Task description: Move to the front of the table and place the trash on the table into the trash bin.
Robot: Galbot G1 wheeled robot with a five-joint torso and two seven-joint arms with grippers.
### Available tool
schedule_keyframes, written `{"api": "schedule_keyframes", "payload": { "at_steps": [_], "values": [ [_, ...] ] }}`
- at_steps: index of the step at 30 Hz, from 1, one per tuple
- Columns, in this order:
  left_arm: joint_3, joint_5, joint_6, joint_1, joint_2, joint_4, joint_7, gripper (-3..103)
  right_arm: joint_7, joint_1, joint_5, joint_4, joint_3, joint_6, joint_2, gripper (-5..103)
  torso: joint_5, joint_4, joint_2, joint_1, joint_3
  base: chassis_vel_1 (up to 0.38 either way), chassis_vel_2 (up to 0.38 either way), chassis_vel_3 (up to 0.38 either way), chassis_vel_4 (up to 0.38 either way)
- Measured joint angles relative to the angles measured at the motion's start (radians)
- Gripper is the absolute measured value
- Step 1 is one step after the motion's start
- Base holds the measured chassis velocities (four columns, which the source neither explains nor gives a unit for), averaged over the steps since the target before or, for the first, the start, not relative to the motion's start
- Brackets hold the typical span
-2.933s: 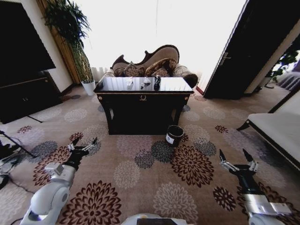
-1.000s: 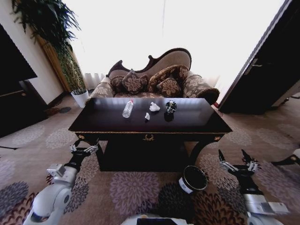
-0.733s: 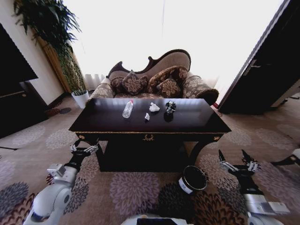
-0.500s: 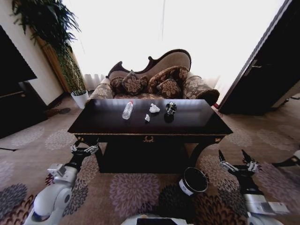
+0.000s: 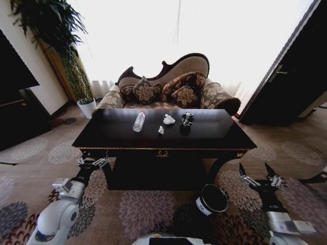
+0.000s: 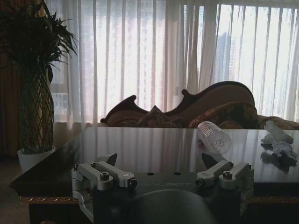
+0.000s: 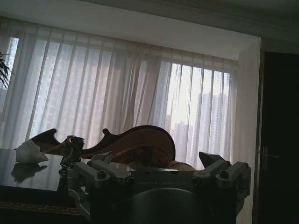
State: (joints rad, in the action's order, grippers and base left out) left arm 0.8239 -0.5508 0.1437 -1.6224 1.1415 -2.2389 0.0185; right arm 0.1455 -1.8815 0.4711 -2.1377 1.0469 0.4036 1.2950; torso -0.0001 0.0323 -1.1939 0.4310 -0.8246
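The table (image 5: 163,149) stands close in front of me, its glossy black top level with my wrists. On it lie a clear bottle with a red cap (image 5: 139,121), two crumpled white paper scraps (image 5: 168,119) (image 5: 160,130) and a dark crushed object (image 5: 187,119). The black trash bin (image 5: 212,199) stands on the carpet by the table's front right leg. My left gripper (image 5: 92,162) hangs open, low at the front left corner. My right gripper (image 5: 254,172) hangs open, right of the bin. The left wrist view shows the left gripper (image 6: 160,159), the bottle (image 6: 214,136) and paper (image 6: 279,140); the right wrist view shows the right gripper (image 7: 156,158), paper (image 7: 30,153) and the dark object (image 7: 72,147).
A patterned sofa (image 5: 168,87) stands behind the table under a bright curtained window. A tall plant in a white pot (image 5: 88,107) is at the back left, beside a dark cabinet (image 5: 20,115). A dark door (image 5: 296,76) is at the right. Flowered carpet (image 5: 148,209) surrounds the table.
The whole picture has shifted: the camera has come closer to the table, so table and bin look larger and lower. Both arms keep their pose, grippers open.
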Motion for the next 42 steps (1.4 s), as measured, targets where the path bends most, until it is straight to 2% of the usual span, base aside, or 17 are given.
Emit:
{"api": "schedule_keyframes", "payload": {
  "at_steps": [10, 12, 13, 16, 20, 23, 25, 26, 30, 32, 33, 36, 38, 39, 42],
  "values": [
    [0.013, -0.071, 0.051, 0.027, -0.02, -0.035, -0.042, 100, -0.031, -0.025, 0.014, -0.104, -0.001, -0.04, -0.005, 100, -0.0001, -0.0002, 0.0, 0.0, 0.0, 0.0, 0.0, 0.0, 0.0],
    [0.012, -0.126, 0.082, 0.059, -0.032, -0.032, -0.065, 100, -0.018, -0.03, 0.006, -0.104, -0.002, -0.035, -0.002, 100, -0.0002, -0.0003, 0.0, 0.0, 0.0, 0.0, 0.0, 0.0, 0.0],
    [0.012, -0.126, 0.082, 0.059, -0.032, -0.032, -0.065, 100, -0.018, -0.03, 0.006, -0.104, -0.002, -0.035, -0.002, 100, -0.0002, -0.0003, 0.0, 0.0, 0.0, 0.0, 0.0, 0.0, 0.0],
    [0.001, -0.217, 0.146, 0.137, -0.066, -0.024, -0.103, 100, -0.003, -0.033, -0.014, -0.101, -0.011, -0.024, 0.015, 100, 0.0001, 0.0001, 0.0, 0.0, 0.0, 0.0, 0.0, 0.0, 0.0],
    [-0.036, -0.243, 0.182, 0.206, -0.109, 0.006, -0.115, 100, 0.009, -0.034, -0.046, -0.102, -0.018, -0.015, 0.031, 100, 0.0001, 0.0002, 0.0, 0.0, 0.0, 0.0, 0.0, 0.0, 0.0],
    [-0.086, -0.292, 0.212, 0.271, -0.144, 0.043, -0.132, 100, 0.02, -0.038, -0.068, -0.102, -0.018, -0.004, 0.039, 100, -0.0002, -0.0002, 0.0, 0.0, 0.0, 0.0, 0.0, 0.0, 0.0],
    [-0.144, -0.361, 0.245, 0.364, -0.18, 0.097, -0.149, 100, 0.023, -0.04, -0.074, -0.099, -0.018, 0.001, 0.043, 100, -0.0003, 0.0, 0.0, 0.0, 0.0, 0.0, 0.0, 0.0, 0.0],
    [-0.144, -0.361, 0.245, 0.364, -0.18, 0.097, -0.149, 100, 0.023, -0.04, -0.074, -0.099, -0.018, 0.001, 0.043, 100, -0.0003, 0.0, 0.0, 0.0, 0.0, 0.0, 0.0, 0.0, 0.0],
    [-0.269, -0.471, 0.275, 0.563, -0.264, 0.213, -0.168, 100, 0.03, -0.039, -0.091, -0.088, -0.024, 0.003, 0.057, 100, 0.0, 0.0002, 0.0, 0.0, 0.0, 0.0, 0.0, 0.0, 0.0],
    [-0.294, -0.483, 0.275, 0.595, -0.277, 0.232, -0.17, 100, 0.032, -0.038, -0.096, -0.086, -0.026, 0.003, 0.06, 100, 0.0001, 0.0001, 0.0, 0.0, 0.0, 0.0, 0.0, 0.0, 0.0],
    [-0.352, -0.5, 0.275, 0.664, -0.297, 0.273, -0.169, 100, 0.035, -0.036, -0.102, -0.08, -0.029, 0.005, 0.065, 100, 0.0001, -0.0001, 0.0, 0.0, 0.0, 0.0, 0.0, 0.0, 0.0],
    [-0.429, -0.517, 0.273, 0.752, -0.306, 0.324, -0.173, 100, 0.038, -0.035, -0.106, -0.072, -0.031, 0.008, 0.069, 100, -0.0002, -0.0002, 0.0, 0.0, 0.0, 0.0, 0.0, 0.0, 0.0],
    [-0.546, -0.542, 0.28, 0.887, -0.299, 0.397, -0.206, 100, 0.04, -0.035, -0.107, -0.062, -0.032, 0.013, 0.071, 100, 0.0003, 0.0, 0.0, 0.0, 0.0, 0.0, 0.0, 0.0, 0.0],
    [-0.546, -0.542, 0.28, 0.887, -0.299, 0.397, -0.206, 100, 0.04, -0.035, -0.107, -0.062, -0.032, 0.013, 0.071, 100, 0.0003, 0.0, 0.0, 0.0, 0.0, 0.0, 0.0, 0.0, 0.0],
    [-0.658, -0.583, 0.294, 1.013, -0.27, 0.479, -0.247, 100, 0.04, -0.033, -0.107, -0.052, -0.031, 0.019, 0.072, 100, 0.0001, 0.0, 0.0, 0.0, 0.0, 0.0, 0.0, 0.0, 0.0]
  ]
}}
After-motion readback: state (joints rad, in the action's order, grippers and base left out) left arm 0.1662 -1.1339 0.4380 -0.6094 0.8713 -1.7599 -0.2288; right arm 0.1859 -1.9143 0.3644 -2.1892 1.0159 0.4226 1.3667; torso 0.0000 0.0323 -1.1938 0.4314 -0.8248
